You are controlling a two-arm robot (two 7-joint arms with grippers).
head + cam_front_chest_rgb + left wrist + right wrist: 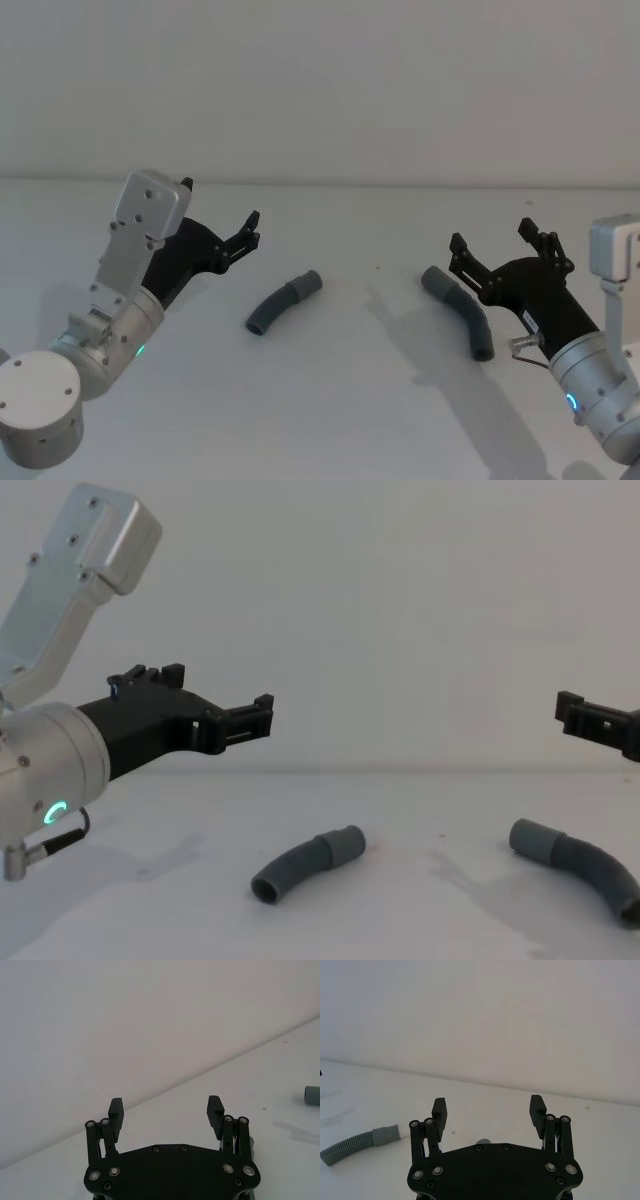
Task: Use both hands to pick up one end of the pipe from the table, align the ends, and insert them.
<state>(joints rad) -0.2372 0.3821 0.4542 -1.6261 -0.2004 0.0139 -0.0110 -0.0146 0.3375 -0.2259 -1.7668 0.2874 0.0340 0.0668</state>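
Note:
Two curved dark grey ribbed pipe pieces lie apart on the white table. The left piece has a smooth grey cuff pointing toward the right piece, whose cuff faces back. My left gripper hovers open, up and to the left of the left piece, holding nothing. The right gripper hangs open just above and behind the right piece, also holding nothing.
A plain white wall stands behind the table. Bare tabletop lies between the two pieces and in front of them. A grey cuff of a pipe piece peeks in at the edge of the left wrist view.

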